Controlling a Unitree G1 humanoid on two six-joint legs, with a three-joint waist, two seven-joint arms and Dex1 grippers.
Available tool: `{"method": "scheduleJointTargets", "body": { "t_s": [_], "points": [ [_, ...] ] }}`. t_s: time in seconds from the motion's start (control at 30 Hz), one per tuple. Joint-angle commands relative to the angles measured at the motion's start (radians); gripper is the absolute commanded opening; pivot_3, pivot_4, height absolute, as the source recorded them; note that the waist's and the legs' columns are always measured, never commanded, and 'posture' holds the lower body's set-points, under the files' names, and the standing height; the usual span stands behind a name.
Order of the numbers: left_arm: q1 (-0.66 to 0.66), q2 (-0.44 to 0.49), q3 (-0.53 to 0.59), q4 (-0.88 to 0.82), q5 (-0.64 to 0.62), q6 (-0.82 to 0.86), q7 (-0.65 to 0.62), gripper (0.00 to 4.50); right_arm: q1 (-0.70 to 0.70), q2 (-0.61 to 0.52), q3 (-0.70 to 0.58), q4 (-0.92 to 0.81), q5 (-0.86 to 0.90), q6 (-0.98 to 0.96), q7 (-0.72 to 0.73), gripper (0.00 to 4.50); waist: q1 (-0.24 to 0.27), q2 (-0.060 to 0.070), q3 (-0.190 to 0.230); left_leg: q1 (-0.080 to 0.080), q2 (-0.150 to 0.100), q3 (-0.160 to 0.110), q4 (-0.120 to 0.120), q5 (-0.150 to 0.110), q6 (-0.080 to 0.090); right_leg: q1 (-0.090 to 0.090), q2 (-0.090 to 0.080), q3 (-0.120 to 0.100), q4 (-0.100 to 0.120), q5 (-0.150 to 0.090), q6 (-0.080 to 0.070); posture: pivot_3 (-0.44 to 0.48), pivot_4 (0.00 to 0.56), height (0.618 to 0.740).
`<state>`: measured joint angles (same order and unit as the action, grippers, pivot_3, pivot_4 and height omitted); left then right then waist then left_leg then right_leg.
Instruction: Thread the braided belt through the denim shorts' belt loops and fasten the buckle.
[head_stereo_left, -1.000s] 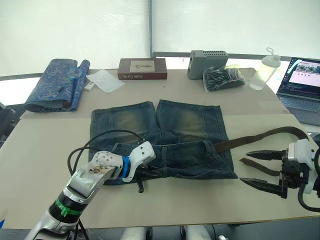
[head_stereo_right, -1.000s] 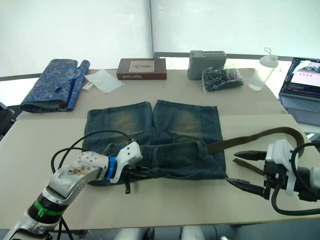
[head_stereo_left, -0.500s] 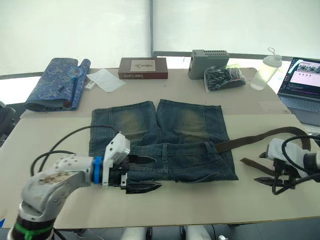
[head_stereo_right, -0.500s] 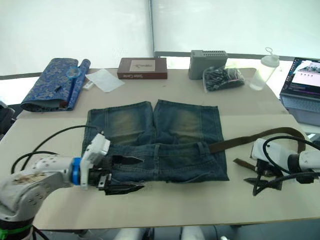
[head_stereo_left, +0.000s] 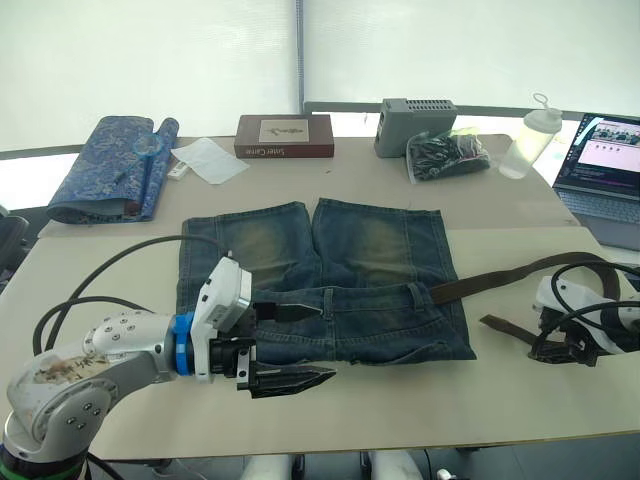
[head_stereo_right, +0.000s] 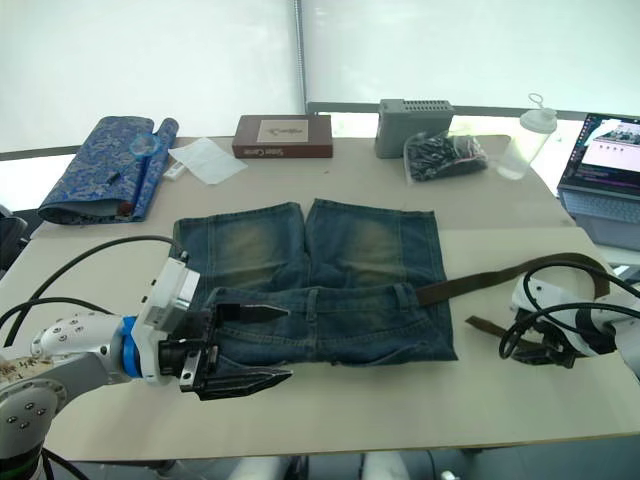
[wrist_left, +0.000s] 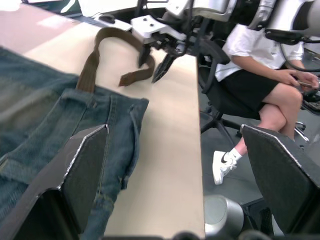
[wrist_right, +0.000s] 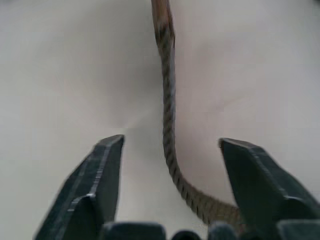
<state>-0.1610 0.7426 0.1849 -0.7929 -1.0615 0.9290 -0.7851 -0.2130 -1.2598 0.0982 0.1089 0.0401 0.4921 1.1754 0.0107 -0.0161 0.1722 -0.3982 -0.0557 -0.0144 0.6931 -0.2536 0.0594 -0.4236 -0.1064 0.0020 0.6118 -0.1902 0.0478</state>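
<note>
Two grippers flank the denim shorts (head_stereo_left: 325, 280), which lie flat in the head view with the waistband toward the robot. The braided belt (head_stereo_left: 520, 272) leaves the waistband's right end, arcs away from the shorts and doubles back, so its free end (head_stereo_left: 500, 325) lies on the table (head_stereo_left: 400, 400) just right of the shorts' right corner. The right gripper (head_stereo_left: 560, 350) is down beside that free end, far nearer to it than the left one. The left gripper (head_stereo_left: 290, 345), fingers spread, sits at the shorts' left waistband corner, pointing along the waistband. In the left wrist view, the shorts' waistband runs ahead toward the belt and the right gripper (wrist_left: 155, 62); a seated person (wrist_left: 250, 75) is past the table edge. In the right wrist view, the fingers stand apart and the belt (wrist_right: 170, 135) runs lengthwise between them, touching neither; closing there should catch it, I judge.
</note>
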Motion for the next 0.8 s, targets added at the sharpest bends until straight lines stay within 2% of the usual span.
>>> {"method": "scheduleJointTargets", "body": {
  "t_s": [0.03, 0.13, 0.17, 0.2, 0.3, 0.4, 0.47, 0.63, 0.7, 0.8],
  "points": [
    [0.017, -0.009, -0.008, -0.006, 0.011, -0.052, 0.024, 4.5, -0.033, 0.011, -0.008, 0.022, -0.021, -0.028, -0.008, 1.9, 0.001, 0.0, 0.0, 0.0, 0.0, 0.0, 0.0, 0.0, 0.0, 0.0, 0.0, 0.0, 0.0, 0.0, -0.001, 0.0, 0.15, 0.74],
    [0.033, -0.019, -0.017, 0.02, 0.001, -0.062, 0.043, 4.5, -0.045, 0.027, 0.001, 0.049, -0.043, -0.037, -0.023, 0.88, 0.001, 0.0, 0.0, 0.001, 0.0, 0.0, 0.0, 0.0, 0.0, 0.0, 0.0, 0.0, 0.0, 0.0, -0.001, 0.0, 0.15, 0.74],
    [0.04, -0.024, -0.019, 0.032, -0.012, -0.058, 0.047, 4.5, -0.044, 0.029, 0.002, 0.058, -0.049, -0.047, -0.027, 0.22, 0.001, 0.0, 0.0, 0.001, 0.0, 0.0, 0.0, 0.0, 0.0, 0.0, 0.0, 0.0, 0.0, 0.0, -0.001, 0.0, 0.15, 0.74],
    [0.044, -0.036, -0.018, 0.048, -0.035, -0.052, 0.06, 4.5, -0.049, 0.034, -0.006, 0.062, -0.04, -0.039, -0.024, 0.08, 0.001, 0.0, 0.0, 0.0, 0.0, 0.001, 0.0, 0.0, 0.0, 0.0, 0.0, 0.0, 0.0, 0.0, 0.0, 0.0, 0.15, 0.74],
    [0.041, -0.082, -0.003, 0.099, -0.102, -0.042, 0.121, 4.5, -0.068, 0.043, -0.065, 0.015, 0.053, 0.009, 0.03, 0.04, 0.002, 0.0, 0.0, 0.0, 0.0, 0.001, 0.0, 0.0, 0.0, 0.0, 0.0, 0.0, 0.0, 0.001, 0.001, 0.0, 0.15, 0.74],
    [0.026, -0.126, 0.013, 0.16, -0.211, -0.027, 0.199, 4.5, -0.177, 0.089, -0.15, -0.114, 0.277, 0.229, 0.113, 0.04, -0.003, 0.001, 0.0, 0.0, 0.0, 0.0, 0.0, 0.0, 0.0, 0.0, 0.0, 0.001, 0.0, 0.001, 0.001, 0.0, 0.15, 0.74],
    [0.018, -0.136, 0.008, 0.189, -0.288, -0.011, 0.235, 4.5, -0.266, 0.121, -0.163, -0.172, 0.376, 0.352, 0.129, 0.04, -0.011, 0.002, 0.0, 0.001, 0.001, 0.001, 0.0, 0.0, 0.0, 0.0, 0.001, 0.004, 0.0, 0.003, 0.001, 0.0, 0.15, 0.74],
    [-0.06, -0.192, -0.016, 0.295, -0.493, -0.006, 0.408, 4.5, -0.481, 0.209, -0.084, -0.265, 0.523, 0.526, 0.152, 0.04, 0.002, 0.0, 0.001, 0.001, 0.001, -0.001, 0.0, 0.0, 0.0, 0.0, 0.002, 0.002, 0.0, 0.002, 0.001, 0.0, 0.15, 0.74],
    [-0.091, -0.189, -0.026, 0.319, -0.523, 0.002, 0.432, 4.5, -0.549, 0.246, -0.033, -0.274, 0.539, 0.554, 0.156, 0.04, 0.007, 0.0, 0.001, 0.0, 0.0, -0.002, 0.0, 0.0, 0.0, -0.001, 0.001, 0.001, -0.001, 0.003, 0.001, 0.0, 0.15, 0.74],
    [-0.146, -0.164, -0.054, 0.351, -0.505, 0.03, 0.417, 4.5, -0.623, 0.285, 0.049, -0.288, 0.539, 0.552, 0.182, 0.04, 0.01, 0.0, 0.001, -0.001, -0.003, -0.002, 0.0, 0.0, 0.001, -0.001, 0.0, 0.001, -0.001, 0.003, 0.002, 0.0, 0.15, 0.74]
  ]
}}
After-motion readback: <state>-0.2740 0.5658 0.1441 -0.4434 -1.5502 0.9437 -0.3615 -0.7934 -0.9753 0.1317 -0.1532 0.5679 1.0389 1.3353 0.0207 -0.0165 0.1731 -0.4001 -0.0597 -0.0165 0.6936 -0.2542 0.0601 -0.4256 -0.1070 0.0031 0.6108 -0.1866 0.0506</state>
